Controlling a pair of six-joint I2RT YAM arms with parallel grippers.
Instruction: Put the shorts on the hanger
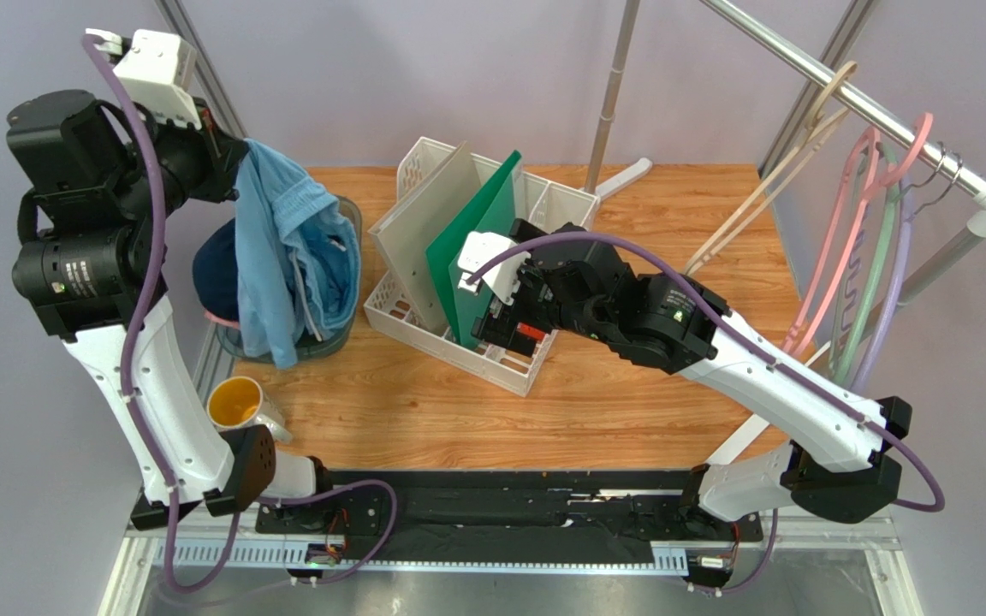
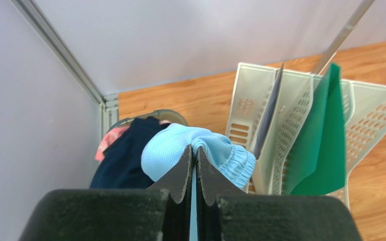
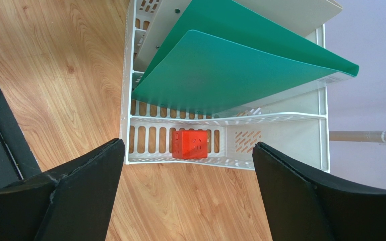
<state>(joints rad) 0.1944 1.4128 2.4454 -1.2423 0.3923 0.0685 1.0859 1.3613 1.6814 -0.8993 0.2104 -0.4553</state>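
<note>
Left end effector (image 1: 228,152): the jaws are seen pressed together on a fold of the shorts (image 1: 273,244), near the gathered waistband as shown in the left wrist view. The garment is held raised at the left rear of the tabletop (image 1: 395,398) and hangs down in front of a translucent tub (image 1: 349,221). Its lower edge reaches the tub's near side. A dark navy garment (image 2: 124,155) and a pink cloth (image 2: 108,140) are noted in the tub below.

Right end effector (image 3: 189,145): the jaws are spread wide and nothing is held. It is poised over the near end compartment of the white file rack (image 1: 511,370), in which a red block (image 3: 190,144) is lodged. A green folder (image 1: 479,244) and a grey divider (image 1: 421,225) are seen leaning in the rack.

The hanger (image 1: 822,113) is hung by its hook on the metal rail (image 1: 781,42) at the right rear, with thin pink (image 1: 845,244), green (image 1: 874,276) and purple (image 1: 894,289) hangers beside it. The shorts are well apart from the hanger, with the rack between them.

A yellow cup (image 1: 235,402) is observed near the left arm's base.
</note>
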